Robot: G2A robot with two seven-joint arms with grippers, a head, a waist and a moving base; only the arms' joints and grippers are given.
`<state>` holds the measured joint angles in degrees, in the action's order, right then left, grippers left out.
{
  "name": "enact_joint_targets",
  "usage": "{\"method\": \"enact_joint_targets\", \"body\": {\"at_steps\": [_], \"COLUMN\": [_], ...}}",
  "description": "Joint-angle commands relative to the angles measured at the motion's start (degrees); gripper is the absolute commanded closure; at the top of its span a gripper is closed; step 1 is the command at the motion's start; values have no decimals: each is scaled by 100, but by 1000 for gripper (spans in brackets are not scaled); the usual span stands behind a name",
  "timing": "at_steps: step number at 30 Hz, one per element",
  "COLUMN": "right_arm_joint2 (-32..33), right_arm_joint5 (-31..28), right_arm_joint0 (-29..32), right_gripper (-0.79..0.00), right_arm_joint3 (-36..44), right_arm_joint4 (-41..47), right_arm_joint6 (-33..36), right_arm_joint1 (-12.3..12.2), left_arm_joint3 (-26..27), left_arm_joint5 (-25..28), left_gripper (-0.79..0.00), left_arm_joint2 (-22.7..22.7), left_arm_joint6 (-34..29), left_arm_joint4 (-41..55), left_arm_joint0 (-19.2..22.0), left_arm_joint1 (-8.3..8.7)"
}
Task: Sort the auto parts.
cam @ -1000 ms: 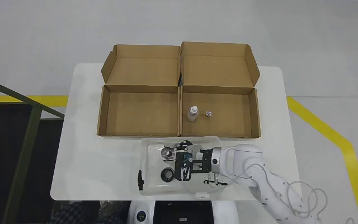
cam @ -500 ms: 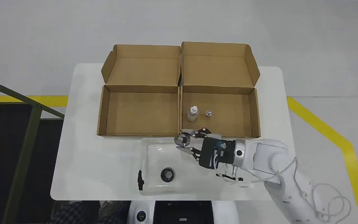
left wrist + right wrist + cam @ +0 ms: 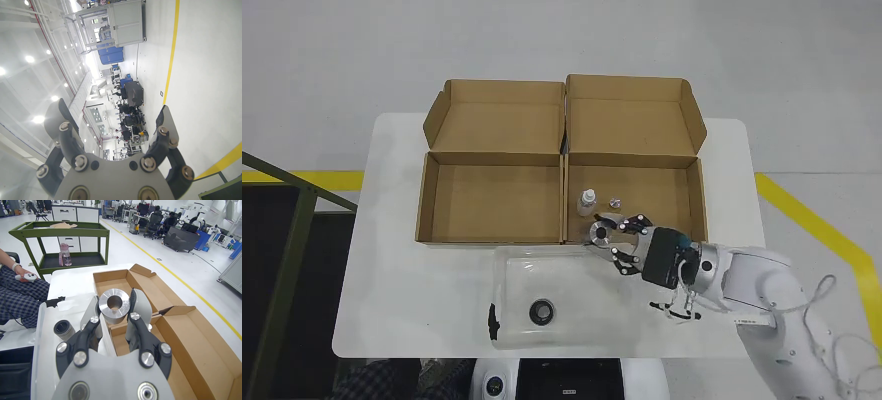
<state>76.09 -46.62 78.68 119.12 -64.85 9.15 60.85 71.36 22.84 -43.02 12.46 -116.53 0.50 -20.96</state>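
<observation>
Looks roughly halfway there. The right gripper (image 3: 604, 233) has its fingers clamped on a metal ring (image 3: 114, 306), hanging over the near edge of the right box (image 3: 662, 205). A small white part (image 3: 586, 202) and a little metal piece (image 3: 614, 202) already sit in that box. One bearing (image 3: 541, 312) is left in the clear bin (image 3: 498, 275) on the surface (image 3: 392, 250). The left gripper (image 3: 113, 106) has its fingers spread wide, holding nothing.

White right arm (image 3: 757, 285); black claw (image 3: 114, 307) linkages, silver screws (image 3: 147, 356), pale grey fingers (image 3: 141, 306).
</observation>
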Motion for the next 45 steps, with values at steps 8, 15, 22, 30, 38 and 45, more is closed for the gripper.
{"method": "enact_joint_targets", "body": {"at_steps": [8, 15, 22, 30, 38, 45], "right_arm_joint2": [282, 411, 468, 451, 112, -482], "right_arm_joint5": [-11, -3, 26, 99, 322, 540], "right_arm_joint0": [66, 103, 94, 58, -115, -481], "right_gripper": [0, 0, 0, 0, 0, 0], "right_arm_joint3": [-90, -115, -145, -191, -138, -185], "right_arm_joint4": [323, 471, 589, 609, 293, 12], "right_arm_joint6": [-134, -170, -184, -137, 126, 408], "right_arm_joint1": [-37, -59, -72, -80, -60, 4], "left_arm_joint3": [0, 0, 0, 0, 0, 0], "left_arm_joint5": [0, 0, 0, 0, 0, 0], "left_gripper": [-785, -785, -785, -785, -785, -785], "left_arm_joint2": [0, 0, 0, 0, 0, 0], "left_arm_joint6": [0, 0, 0, 0, 0, 0], "left_arm_joint4": [0, 0, 0, 0, 0, 0], "left_arm_joint0": [0, 0, 0, 0, 0, 0], "left_arm_joint1": [0, 0, 0, 0, 0, 0]}}
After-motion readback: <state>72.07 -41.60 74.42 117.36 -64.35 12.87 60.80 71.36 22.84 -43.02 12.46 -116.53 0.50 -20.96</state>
